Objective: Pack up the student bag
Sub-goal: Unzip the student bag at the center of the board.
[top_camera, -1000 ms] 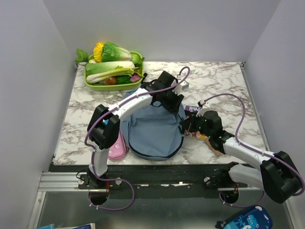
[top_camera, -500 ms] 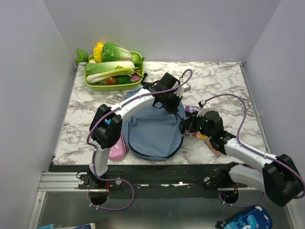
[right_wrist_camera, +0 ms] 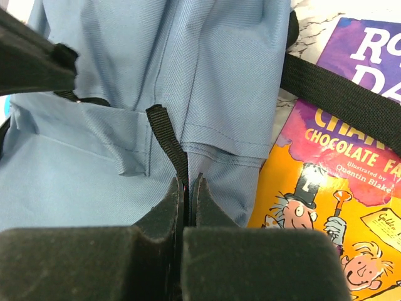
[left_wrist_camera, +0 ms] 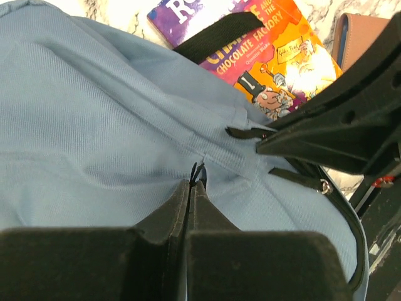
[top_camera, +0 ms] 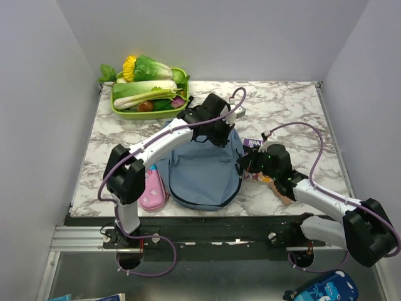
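1. The student bag (top_camera: 203,169) is lying flat about mid-counter (top_camera: 288,106), a bit toward the near edge. Its long axis runs near-to-far. The wide rounded end faces the arm bases, and the narrower, bunched-up end points at the far side, roughly toward the green tray (top_camera: 133,115) of veggies (top_camera: 147,91).
2. The left claw (left_wrist_camera: 194,183) is at that far end. Its fingers are pressed together with a little bit of something black caught between the tips.
3. The right claw (right_wrist_camera: 188,185) sits on the bag's right edge, also squeezed tight. It's clamped on a black webbing tab (right_wrist_camera: 164,128) sewn into the bag's side.
4. The overhead view is the only one that gives you the whole outline. It also shows a pink pencil case (top_camera: 152,190) tucked against the bag's left side, which neither wrist cam catches.
5. From up top the arms pretty much cover both grips, so only the wrist cams show what each claw is pinching.
6. The wrist cams also show the book (right_wrist_camera: 338,188) properly, with its purple and orange cartoon cover. It's just right of the bag with a black strap (right_wrist_camera: 341,94) lying across it. From overhead you only get a purple corner and some of the orange.
7. The left wrist view picks up a brown object (left_wrist_camera: 360,37) beyond the book. I can't tell what it is.
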